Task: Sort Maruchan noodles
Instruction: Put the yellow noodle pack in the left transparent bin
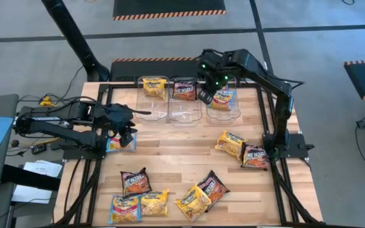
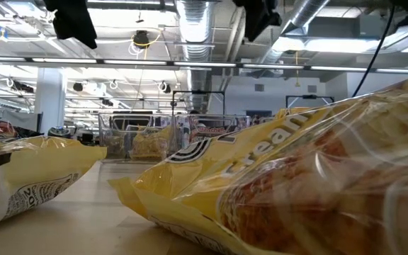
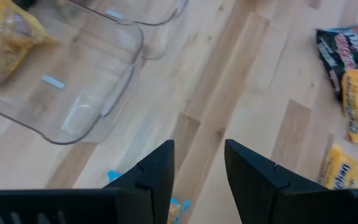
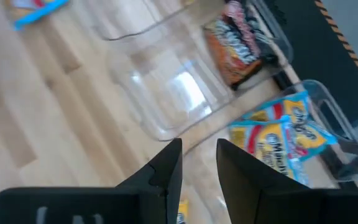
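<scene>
Grippers: we see left gripper (image 3: 197, 165) part open, empty, blue packet (image 1: 120, 143) under it | right gripper (image 4: 197, 163) part open, empty, over bins (image 1: 185, 114)

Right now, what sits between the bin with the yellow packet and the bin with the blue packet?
In the high view, a third clear bin stands between the yellow packet's bin and the blue packet's bin. It holds a dark maroon packet.

Two black jointed arms, green lights on right wrist (image 1: 213, 71).
</scene>
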`<act>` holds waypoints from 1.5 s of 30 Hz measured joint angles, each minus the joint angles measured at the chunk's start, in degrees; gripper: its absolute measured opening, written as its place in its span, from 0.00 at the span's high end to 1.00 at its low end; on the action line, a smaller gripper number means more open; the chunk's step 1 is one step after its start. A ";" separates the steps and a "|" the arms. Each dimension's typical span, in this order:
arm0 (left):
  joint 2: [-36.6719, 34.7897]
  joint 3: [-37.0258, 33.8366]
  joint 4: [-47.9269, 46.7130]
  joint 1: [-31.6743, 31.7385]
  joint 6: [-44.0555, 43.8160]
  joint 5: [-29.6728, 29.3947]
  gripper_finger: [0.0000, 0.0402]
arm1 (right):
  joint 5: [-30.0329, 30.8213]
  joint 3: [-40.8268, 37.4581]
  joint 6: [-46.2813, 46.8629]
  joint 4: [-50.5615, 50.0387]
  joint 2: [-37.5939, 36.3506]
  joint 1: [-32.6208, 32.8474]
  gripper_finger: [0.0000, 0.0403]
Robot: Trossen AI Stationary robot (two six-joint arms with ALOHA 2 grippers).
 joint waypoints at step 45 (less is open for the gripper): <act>9.69 0.02 18.72 -19.05 -6.77 12.80 0.56 | 3.37 0.00 17.27 0.03 -0.89 18.32 0.69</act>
